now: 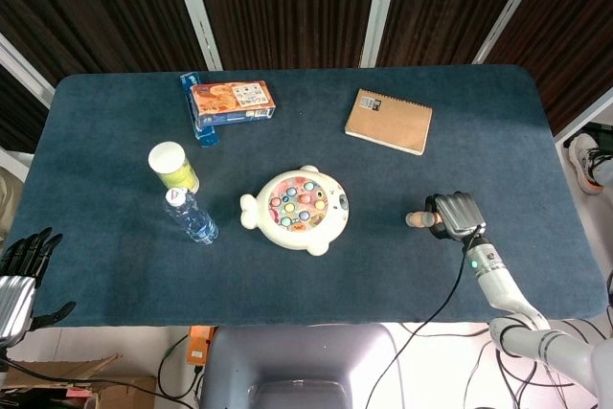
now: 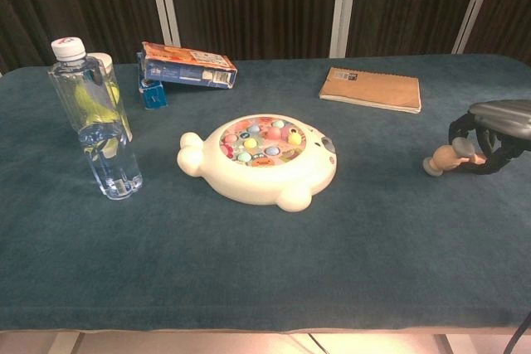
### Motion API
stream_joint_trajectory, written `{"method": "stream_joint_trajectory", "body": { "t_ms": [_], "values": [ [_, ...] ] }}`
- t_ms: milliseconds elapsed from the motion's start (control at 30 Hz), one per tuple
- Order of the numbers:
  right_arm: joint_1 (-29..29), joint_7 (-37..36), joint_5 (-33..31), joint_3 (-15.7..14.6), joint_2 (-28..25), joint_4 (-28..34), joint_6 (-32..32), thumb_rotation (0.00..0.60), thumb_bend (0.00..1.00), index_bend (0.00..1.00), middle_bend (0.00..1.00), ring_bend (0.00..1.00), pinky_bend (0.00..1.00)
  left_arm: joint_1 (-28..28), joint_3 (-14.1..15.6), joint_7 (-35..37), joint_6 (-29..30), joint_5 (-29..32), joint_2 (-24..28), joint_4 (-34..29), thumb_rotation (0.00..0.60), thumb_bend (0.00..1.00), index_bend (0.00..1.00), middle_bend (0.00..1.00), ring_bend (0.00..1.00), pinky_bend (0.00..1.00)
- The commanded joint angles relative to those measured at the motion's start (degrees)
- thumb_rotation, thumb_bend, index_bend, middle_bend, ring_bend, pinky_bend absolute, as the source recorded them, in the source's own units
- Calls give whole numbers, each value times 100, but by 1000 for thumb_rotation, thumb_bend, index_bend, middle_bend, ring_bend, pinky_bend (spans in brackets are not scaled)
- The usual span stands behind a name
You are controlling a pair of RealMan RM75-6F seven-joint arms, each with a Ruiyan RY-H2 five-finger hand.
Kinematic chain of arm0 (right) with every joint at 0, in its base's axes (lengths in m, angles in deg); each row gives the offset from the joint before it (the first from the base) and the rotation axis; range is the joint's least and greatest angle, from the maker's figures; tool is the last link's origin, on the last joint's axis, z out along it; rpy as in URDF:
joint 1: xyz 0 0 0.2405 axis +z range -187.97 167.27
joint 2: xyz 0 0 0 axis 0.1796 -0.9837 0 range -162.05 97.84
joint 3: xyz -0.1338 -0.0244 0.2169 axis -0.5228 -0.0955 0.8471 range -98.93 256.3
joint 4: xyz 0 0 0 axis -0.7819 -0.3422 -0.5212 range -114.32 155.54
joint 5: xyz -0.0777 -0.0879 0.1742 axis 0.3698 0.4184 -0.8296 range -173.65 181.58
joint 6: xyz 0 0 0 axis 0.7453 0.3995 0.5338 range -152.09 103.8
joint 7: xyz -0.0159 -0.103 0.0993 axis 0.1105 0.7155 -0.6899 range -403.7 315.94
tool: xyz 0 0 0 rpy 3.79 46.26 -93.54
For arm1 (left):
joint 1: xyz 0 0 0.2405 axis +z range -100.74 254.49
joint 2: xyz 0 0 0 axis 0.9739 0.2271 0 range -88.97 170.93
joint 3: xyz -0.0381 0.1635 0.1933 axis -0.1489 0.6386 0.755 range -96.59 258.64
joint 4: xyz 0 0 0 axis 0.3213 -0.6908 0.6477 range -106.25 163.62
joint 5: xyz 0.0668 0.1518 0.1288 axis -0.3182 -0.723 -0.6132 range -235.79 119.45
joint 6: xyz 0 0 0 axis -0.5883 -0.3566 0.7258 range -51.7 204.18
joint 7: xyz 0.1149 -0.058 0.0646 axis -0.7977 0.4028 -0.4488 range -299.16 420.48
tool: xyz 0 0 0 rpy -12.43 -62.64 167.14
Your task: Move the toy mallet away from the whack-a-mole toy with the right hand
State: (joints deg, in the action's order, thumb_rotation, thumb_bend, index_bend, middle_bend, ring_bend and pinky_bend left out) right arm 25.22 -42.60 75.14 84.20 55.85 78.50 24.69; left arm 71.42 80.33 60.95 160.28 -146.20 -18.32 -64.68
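Observation:
The cream, fish-shaped whack-a-mole toy (image 1: 295, 210) (image 2: 260, 159) with coloured pegs lies in the middle of the blue table. To its right, a gap of bare cloth away, my right hand (image 1: 453, 215) (image 2: 494, 134) grips the small wooden toy mallet (image 1: 419, 219) (image 2: 445, 157). The mallet's head pokes out of the hand toward the toy, low over the cloth; the handle is mostly hidden by the fingers. My left hand (image 1: 19, 270) hangs off the table's front left corner, fingers apart, holding nothing.
A water bottle (image 1: 191, 215) (image 2: 94, 118) and a yellow canister (image 1: 173, 166) stand left of the toy. A snack box (image 1: 231, 102) (image 2: 187, 65) on a blue block lies at the back left. A brown notebook (image 1: 388, 121) (image 2: 371, 89) lies at the back right.

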Motion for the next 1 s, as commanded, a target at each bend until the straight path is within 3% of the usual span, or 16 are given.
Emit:
{"method": "stream_joint_trajectory", "body": {
  "t_ms": [33,1000],
  "values": [
    [-8,12,15,10,-3,2,6,600,289,524,446,306,409,-4,1,2,-2,-5,0,0,600,104,0,0,2,90],
    [-134,-87,109,133,-83,32,94,600,276,455,410,298,404,-8,7,16,5,-14,3,0,600,100,0,0,3,90]
  ]
}}
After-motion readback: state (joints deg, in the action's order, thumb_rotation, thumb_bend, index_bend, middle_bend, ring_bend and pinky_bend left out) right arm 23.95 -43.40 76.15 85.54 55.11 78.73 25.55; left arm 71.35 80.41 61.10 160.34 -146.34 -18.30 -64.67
